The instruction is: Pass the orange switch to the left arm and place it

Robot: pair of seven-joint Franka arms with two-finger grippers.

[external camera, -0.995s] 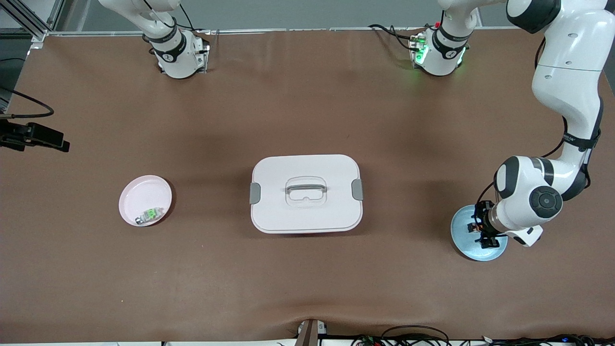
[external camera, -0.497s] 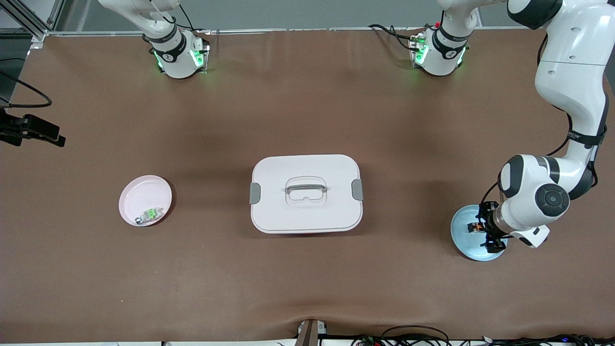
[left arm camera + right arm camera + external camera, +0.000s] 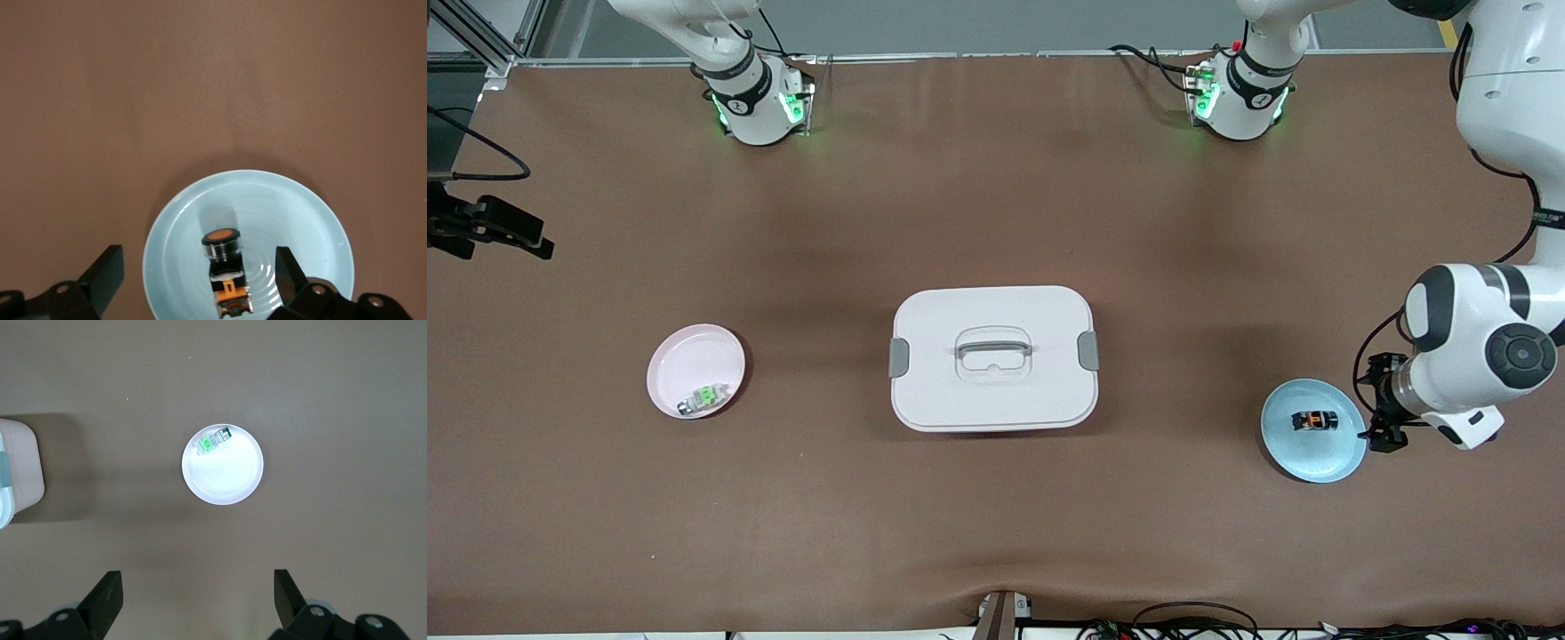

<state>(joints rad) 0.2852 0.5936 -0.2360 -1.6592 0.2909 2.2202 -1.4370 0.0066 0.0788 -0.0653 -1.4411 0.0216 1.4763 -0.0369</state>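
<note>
The orange switch (image 3: 1314, 420) lies on its side on a light blue plate (image 3: 1316, 458) near the left arm's end of the table. In the left wrist view the switch (image 3: 223, 267) lies on the plate (image 3: 173, 267) between the spread fingers. My left gripper (image 3: 1380, 404) is open and empty, over the table just beside the plate's rim; it also shows in the left wrist view (image 3: 198, 267). My right gripper (image 3: 198, 587) is open and empty, high above the table near a pink plate (image 3: 227, 480). The white box (image 3: 993, 391) stands mid-table.
The pink plate (image 3: 689, 356) holds a green-and-silver switch (image 3: 704, 397) toward the right arm's end; the switch (image 3: 213, 440) shows in the right wrist view, as does a corner of the box (image 3: 17, 470). A black part of the right arm (image 3: 494, 233) shows at the front view's edge.
My left gripper has drawn back off the blue plate toward the left arm's end of the table, leaving the orange switch lying on the plate. The black part of the right arm shifted slightly.
</note>
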